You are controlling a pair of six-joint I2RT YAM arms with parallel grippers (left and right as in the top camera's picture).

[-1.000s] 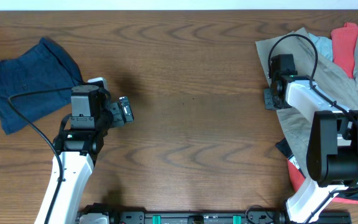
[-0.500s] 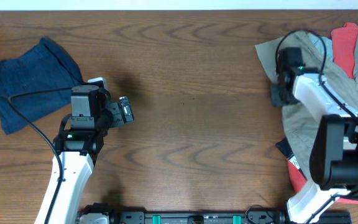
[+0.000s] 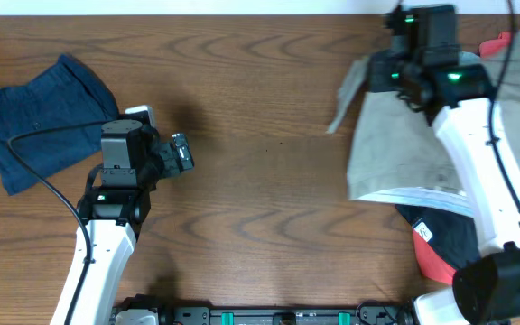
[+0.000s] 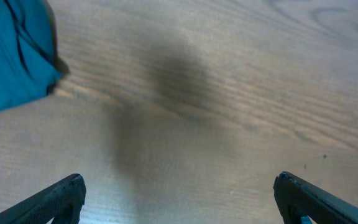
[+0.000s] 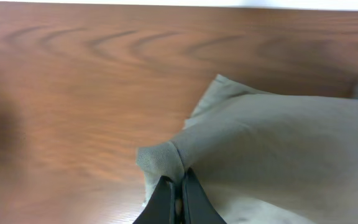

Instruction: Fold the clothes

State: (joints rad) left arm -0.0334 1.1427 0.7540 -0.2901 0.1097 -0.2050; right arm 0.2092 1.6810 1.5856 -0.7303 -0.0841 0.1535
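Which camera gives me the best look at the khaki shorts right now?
Overhead: it shows most of the khaki shorts, lifted and draping from the right gripper. The right wrist view shows only the fold pinched in its shut jaws and a broad stretch beyond it. The left wrist view shows none of them, just navy shorts.

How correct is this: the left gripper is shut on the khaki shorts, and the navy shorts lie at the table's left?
One mistake: the right gripper is shut on the khaki shorts, as the right wrist view shows. The navy shorts do lie left.
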